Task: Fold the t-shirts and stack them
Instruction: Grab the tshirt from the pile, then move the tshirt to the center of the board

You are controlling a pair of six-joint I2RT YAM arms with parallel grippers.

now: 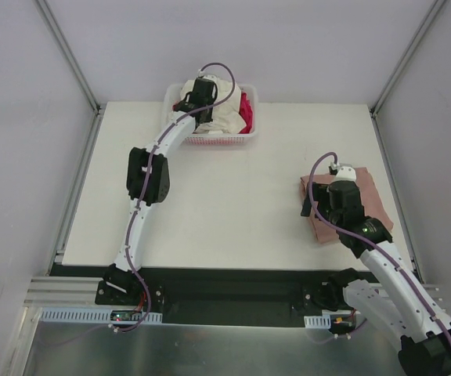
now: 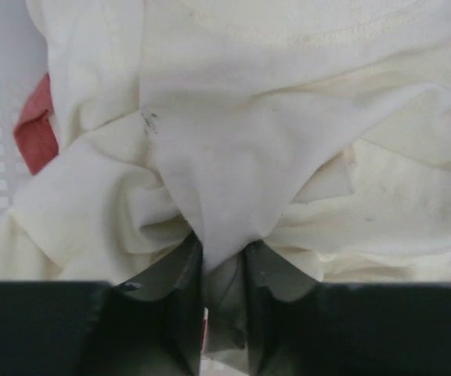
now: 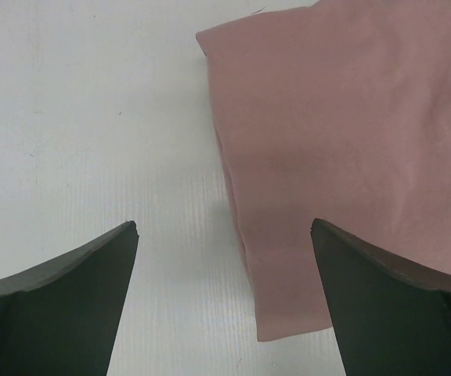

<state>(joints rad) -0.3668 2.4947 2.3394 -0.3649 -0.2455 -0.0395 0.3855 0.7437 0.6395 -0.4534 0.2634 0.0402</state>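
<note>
A cream off-white t-shirt (image 1: 224, 114) lies crumpled in the white lattice basket (image 1: 214, 142) at the back, with a magenta-red shirt (image 1: 247, 110) beside it. My left gripper (image 1: 200, 95) is down in the basket, shut on a fold of the cream t-shirt (image 2: 233, 157). A salmon-red shirt (image 2: 36, 129) peeks out at the left of that view. A folded dusty pink t-shirt (image 1: 370, 196) lies on the table at the right. My right gripper (image 3: 224, 231) hovers open over its left edge (image 3: 327, 157), holding nothing.
The white table (image 1: 233, 204) is bounded by grey walls and metal frame rails. The basket stands at the table's far edge. The right arm's body covers part of the pink shirt in the top view.
</note>
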